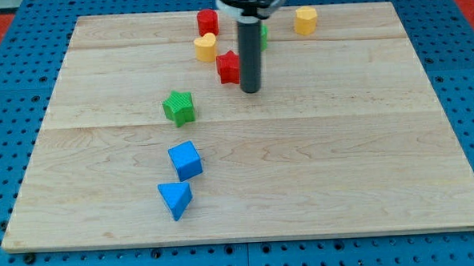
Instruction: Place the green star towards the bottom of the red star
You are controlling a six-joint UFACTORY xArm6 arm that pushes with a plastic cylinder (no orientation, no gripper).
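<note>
My tip (251, 90) — a bare rod, no jaws to open or close — sat just right of the red star (228, 67), the green star (178, 107) lying down-left of it — sweeping straight across risked displacing the red star.

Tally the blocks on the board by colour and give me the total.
Red: 2, cylinder and star
Yellow: 2, heart and top-right block
Green: 2, star and one half hidden behind the rod
Blue: 2, cube and triangle
Total: 8
</note>
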